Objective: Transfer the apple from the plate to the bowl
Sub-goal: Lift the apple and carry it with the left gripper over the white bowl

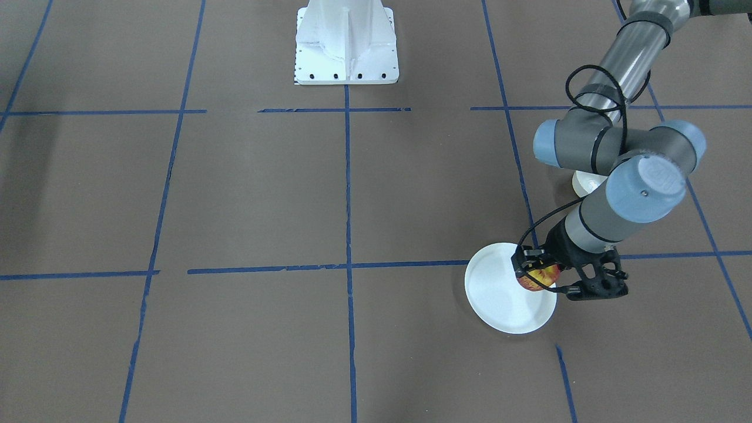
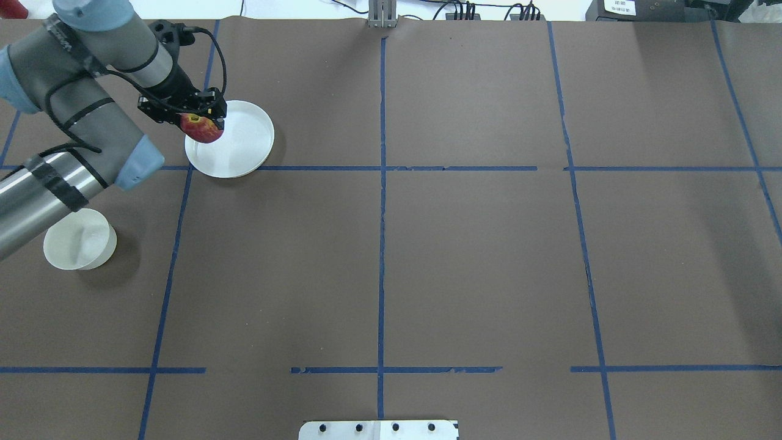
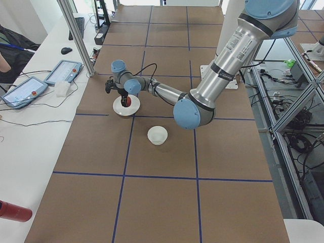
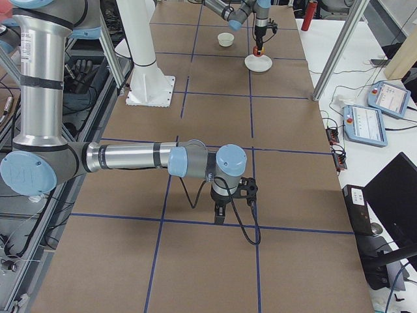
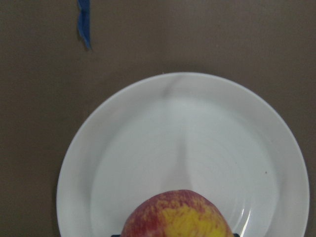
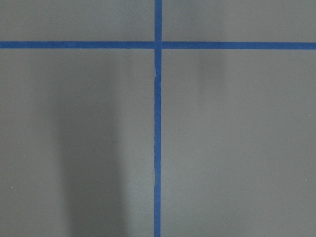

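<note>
Left end effector (image 2: 202, 122) pinches the apple (image 2: 200, 129) over the plate (image 2: 244, 146), apparently lifted clear for carrying to the bowl (image 2: 79, 239).

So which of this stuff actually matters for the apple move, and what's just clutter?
In the job:
apple, gripped in the left pincer
plate
bowl, empty

Just lying about:
tablets on the side bench
mouse
red cylinder
white mount

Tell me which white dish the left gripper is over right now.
The wide flat plate, where the left gripper holds the apple; the small deep bowl stands apart from it, empty.
</note>
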Controlling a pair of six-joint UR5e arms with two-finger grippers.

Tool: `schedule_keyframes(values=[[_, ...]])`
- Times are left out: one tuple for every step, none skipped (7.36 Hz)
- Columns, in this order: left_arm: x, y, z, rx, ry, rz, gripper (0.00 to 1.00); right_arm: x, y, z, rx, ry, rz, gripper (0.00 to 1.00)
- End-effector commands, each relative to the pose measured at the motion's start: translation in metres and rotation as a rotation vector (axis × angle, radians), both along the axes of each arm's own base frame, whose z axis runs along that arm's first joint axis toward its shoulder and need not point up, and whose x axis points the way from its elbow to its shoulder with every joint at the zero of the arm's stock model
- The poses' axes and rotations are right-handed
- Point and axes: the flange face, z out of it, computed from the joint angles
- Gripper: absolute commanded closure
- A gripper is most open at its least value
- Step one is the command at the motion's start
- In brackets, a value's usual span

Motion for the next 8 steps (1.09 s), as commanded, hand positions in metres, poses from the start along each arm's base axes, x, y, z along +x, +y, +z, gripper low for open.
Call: schedule_keyframes(values=[[-0.056, 0.049, -0.031, 0.006, 0.004, -0.027, 1.00, 0.000, 0.000, 0.000, 0.000, 0.000, -0.001, 0.00], [-0.078, 0.079, -0.032, 0.005, -0.001, -0.032, 1.00, 0.000, 0.000, 0.000, 0.000, 0.000, -0.001, 0.00], [-0.105, 0.125, 0.001, 0.030, -0.024, 0.004, 1.00, 0.000, 0.000, 0.000, 0.000, 0.000, -0.001, 0.00], [-0.126, 0.153, 0.031, 0.065, -0.059, 0.017, 1.00, 0.000, 0.000, 0.000, 0.000, 0.000, -0.001, 0.00], [-0.146, 0.176, 0.067, 0.097, -0.105, -0.026, 1.00, 0.000, 0.000, 0.001, -0.001, 0.000, -0.001, 0.00], [-0.157, 0.199, 0.104, 0.115, -0.096, -0.026, 1.00, 0.000, 0.000, 0.000, 0.000, 0.000, -0.001, 0.00], [-0.159, 0.206, 0.125, 0.112, -0.082, -0.040, 1.00, 0.000, 0.000, 0.000, 0.000, 0.000, -0.001, 0.00], [-0.137, 0.213, 0.133, 0.079, -0.077, -0.058, 1.00, 0.000, 0.000, 0.000, -0.001, 0.000, 0.000, 0.00]])
